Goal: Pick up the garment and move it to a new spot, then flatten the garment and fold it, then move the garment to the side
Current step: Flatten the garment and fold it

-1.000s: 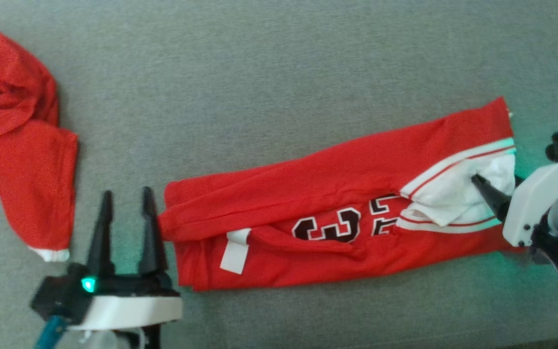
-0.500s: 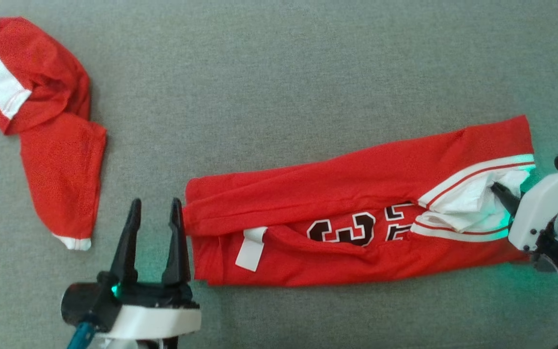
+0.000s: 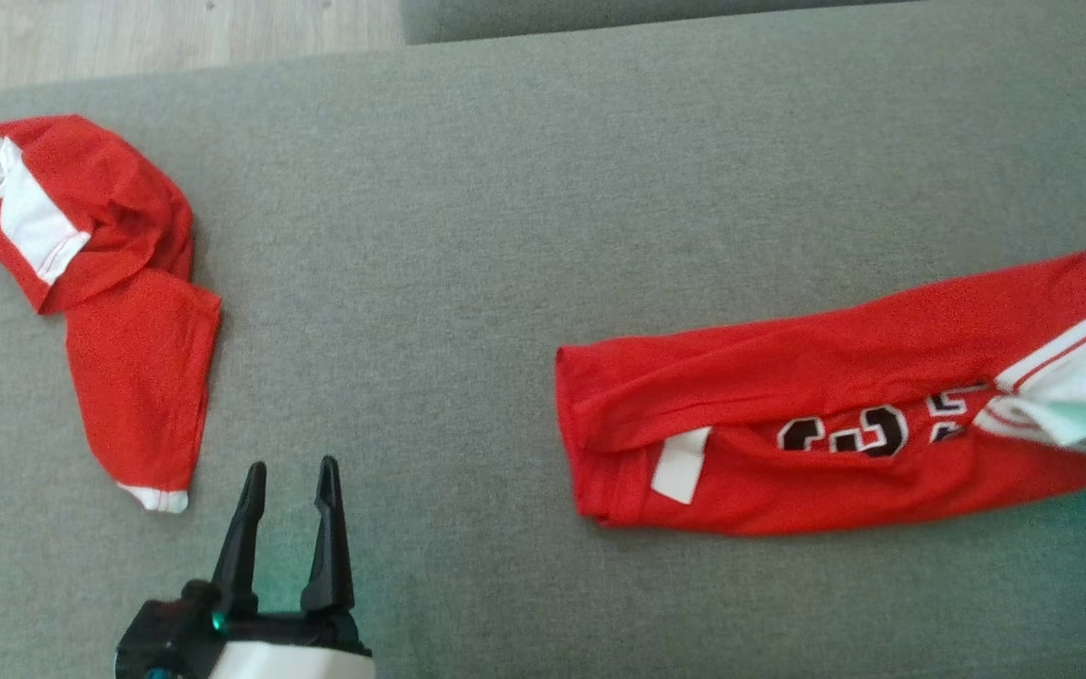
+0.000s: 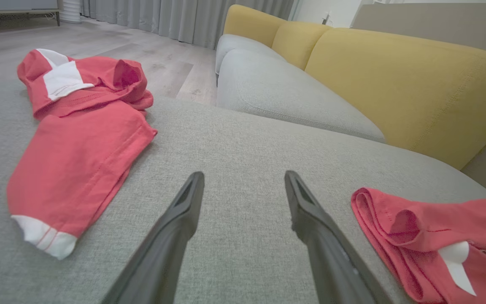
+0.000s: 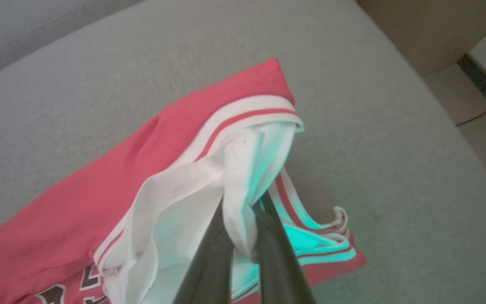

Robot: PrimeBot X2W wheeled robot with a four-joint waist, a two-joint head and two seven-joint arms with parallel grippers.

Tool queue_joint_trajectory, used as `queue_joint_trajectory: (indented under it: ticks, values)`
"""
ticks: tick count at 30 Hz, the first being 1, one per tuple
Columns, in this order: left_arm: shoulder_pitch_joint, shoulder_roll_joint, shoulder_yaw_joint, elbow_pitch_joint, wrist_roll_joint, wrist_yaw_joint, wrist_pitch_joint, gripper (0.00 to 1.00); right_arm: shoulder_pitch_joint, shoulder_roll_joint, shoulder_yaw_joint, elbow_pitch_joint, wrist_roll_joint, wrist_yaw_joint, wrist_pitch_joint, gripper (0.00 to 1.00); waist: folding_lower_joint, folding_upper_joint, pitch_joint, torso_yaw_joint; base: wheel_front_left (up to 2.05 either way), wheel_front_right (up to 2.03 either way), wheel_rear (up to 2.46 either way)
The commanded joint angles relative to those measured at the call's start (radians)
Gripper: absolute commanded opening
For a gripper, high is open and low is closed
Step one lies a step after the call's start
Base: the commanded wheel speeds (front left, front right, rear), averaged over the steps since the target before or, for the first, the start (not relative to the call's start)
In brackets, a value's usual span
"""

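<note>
- The right fingers [image 5: 274,261] are pressed together on a fold of white lining at one end of the red knit jersey [image 3: 788,415] with white striped trim and black numerals. The cloth bunches up between their tips.
- From that pinch the jersey stretches away as a long, narrow strip on the grey woven sofa cushion [image 3: 505,236]. Its sides are doubled over so the numerals only half show, so flattening and a lengthwise fold look done.
- The left fingers [image 3: 243,538] are spread wide and hold nothing. The strip's other end lies well apart to their right.
- A second, crumpled red-and-white garment [image 3: 138,377] lies ahead and to the left of the left fingers, not touching them.
- What is left, as I judge it, is perhaps a crosswise fold and then setting the jersey aside. A pinch at one end suits dragging it.
</note>
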Motion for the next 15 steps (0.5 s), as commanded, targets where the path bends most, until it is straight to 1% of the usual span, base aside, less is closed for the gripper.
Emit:
queue_joint_trajectory:
  ticks: [1,3,6,8,11,13,15]
  values:
    - [-0.005,-0.003,0.031,-0.024,-0.006,0.004,-0.009,1.0,-0.041,-0.053,0.024,-0.071,0.021,-0.001,0.011,0.0,0.0001,-0.0001,-0.009,-0.004,0.0,0.0,0.0]
    - [0.0,-0.003,0.037,-0.023,-0.011,0.007,-0.009,1.0,-0.044,-0.07,0.06,-0.137,0.059,-0.001,0.045,0.0,0.0001,-0.0001,-0.015,-0.01,0.0,0.0,0.0]
    - [0.008,-0.003,0.046,-0.018,-0.009,0.007,-0.009,1.0,-0.011,-0.06,0.166,-0.264,0.119,-0.001,0.11,0.0,0.0001,-0.0001,-0.02,-0.021,0.0,0.0,0.0]
    - [0.011,-0.003,0.056,-0.019,-0.008,0.008,-0.009,1.0,0.016,-0.008,0.236,-0.362,0.143,-0.001,0.15,0.0,0.0001,-0.0001,-0.021,-0.032,0.0,0.0,0.0]
    - [0.008,-0.003,0.073,-0.018,-0.016,0.008,-0.009,1.0,0.054,0.094,0.363,-0.472,0.152,-0.001,0.197,0.0,0.0001,-0.0001,-0.015,-0.047,0.0,0.0,0.0]
    - [0.0,-0.003,0.081,-0.016,-0.019,0.008,-0.009,1.0,0.073,0.16,0.453,-0.503,0.135,-0.001,0.196,0.0,0.0001,-0.0001,-0.011,-0.054,0.0,0.0,0.0]
    - [-0.009,-0.003,0.084,-0.01,-0.019,0.006,-0.009,1.0,0.089,0.221,0.528,-0.491,0.117,-0.001,0.166,0.0,0.0001,-0.0001,-0.008,-0.055,0.0,0.0,0.0]
